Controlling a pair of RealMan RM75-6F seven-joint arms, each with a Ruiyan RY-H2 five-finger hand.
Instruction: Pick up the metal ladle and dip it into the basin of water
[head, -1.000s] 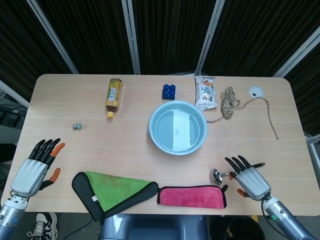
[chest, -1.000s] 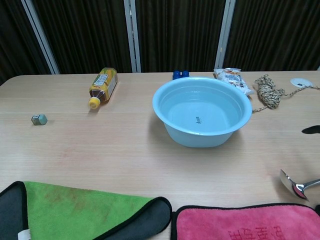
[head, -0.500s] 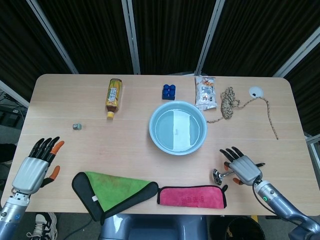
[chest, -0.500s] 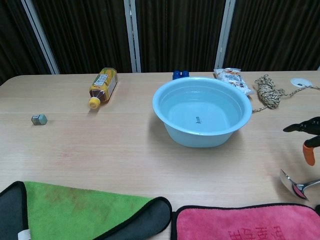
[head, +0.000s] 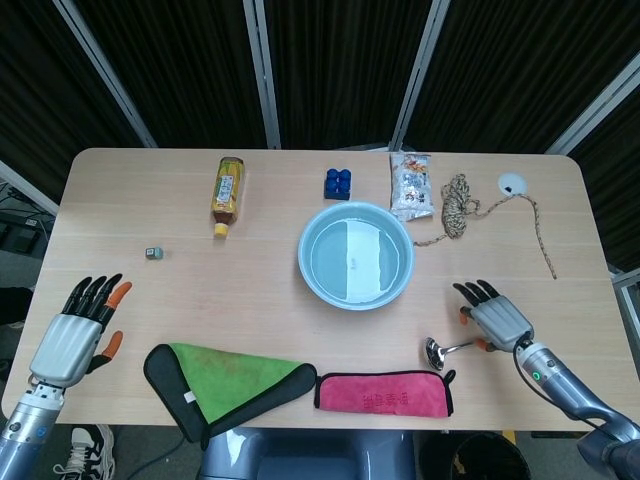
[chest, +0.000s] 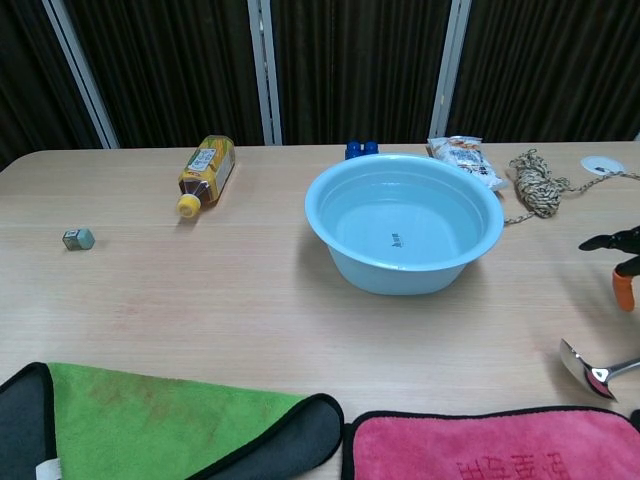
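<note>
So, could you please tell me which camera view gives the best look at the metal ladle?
The head view: the ladle shows with its bowl and the handle running toward the right hand, just above the pink cloth. The chest view catches only the bowl and a short stub of handle at its right edge.

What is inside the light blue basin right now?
The basin holds clear water, and a small dark mark shows through it on the bottom. The ladle is not in it; it lies on the table beside the right hand.
</note>
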